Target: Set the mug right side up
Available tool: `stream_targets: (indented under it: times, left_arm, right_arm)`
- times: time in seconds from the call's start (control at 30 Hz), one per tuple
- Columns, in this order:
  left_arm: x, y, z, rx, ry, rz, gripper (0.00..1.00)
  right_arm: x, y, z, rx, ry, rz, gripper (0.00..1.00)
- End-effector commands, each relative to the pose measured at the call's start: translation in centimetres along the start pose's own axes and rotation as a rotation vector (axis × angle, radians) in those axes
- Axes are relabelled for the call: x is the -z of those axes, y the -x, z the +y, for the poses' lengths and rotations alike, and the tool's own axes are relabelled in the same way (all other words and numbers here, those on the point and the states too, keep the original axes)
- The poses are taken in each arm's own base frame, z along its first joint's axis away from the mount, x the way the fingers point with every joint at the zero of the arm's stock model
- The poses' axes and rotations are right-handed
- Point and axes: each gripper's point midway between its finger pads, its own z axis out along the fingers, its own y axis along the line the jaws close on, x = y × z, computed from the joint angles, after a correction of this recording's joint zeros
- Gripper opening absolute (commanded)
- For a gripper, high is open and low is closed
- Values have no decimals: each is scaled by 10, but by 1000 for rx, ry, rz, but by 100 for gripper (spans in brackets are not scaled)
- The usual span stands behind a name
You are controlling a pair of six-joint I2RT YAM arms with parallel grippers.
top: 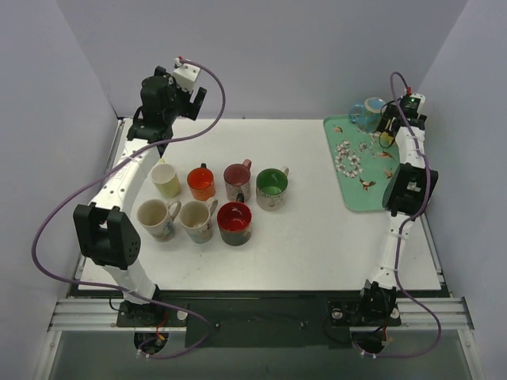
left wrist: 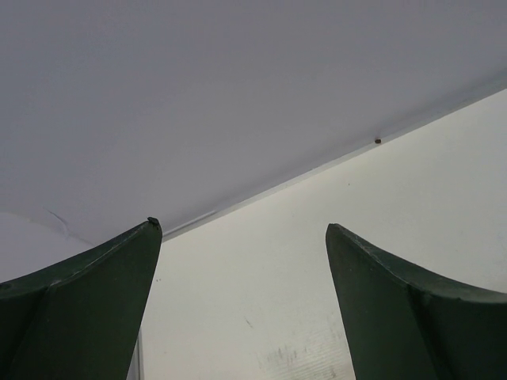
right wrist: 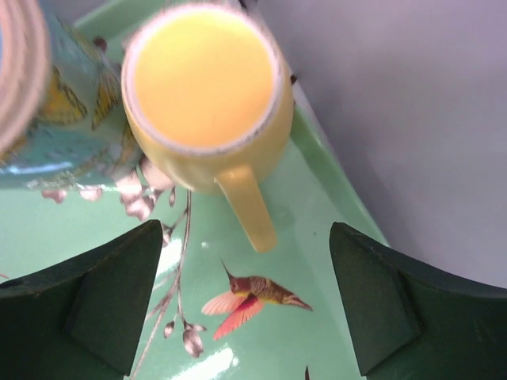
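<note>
— Right claw (right wrist: 244, 229) spread wide, gripping nothing, poised just above a green tray (right wrist: 305, 237).
— Yellow mug (right wrist: 202, 79)?
— Just ahead, standing mouth down on that tray, handle pointing back toward the claw, blue mug (right wrist: 71, 134) close beside.
— Left claw (left wrist: 242, 226)?
— Likewise open and empty, raised above the far left edge of the table (left wrist: 412, 206).

No readable text, label, brand, number or sign in any view.
Tray (right wrist: 317, 261): printed hummingbird and blossom sprigs only, pictures without lettering.
Yellow mug (right wrist: 202, 87): plain glaze on visible side.
Turquoise mug (right wrist: 71, 134): painted pattern, blurred, nothing legible.
Mugs on surface in top view: decoration too small to tell.
</note>
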Motion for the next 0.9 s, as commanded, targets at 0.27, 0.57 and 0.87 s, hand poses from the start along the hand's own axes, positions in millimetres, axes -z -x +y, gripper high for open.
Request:
stream_targets:
  times: [0.27,0.57,0.87]
  left_arm:
    - [-12,53,1,-71,4,-120,95]
    - [-11,57,7,-102,33,-137,95]
    - [-11,61,9,-107,43,-151,95]
  right_arm:
    - [6,6,-23,0,-35,41,69]
    - [5,12,-21,7,-42,44,53]
    - [3,2,-15,29,12,75,0]
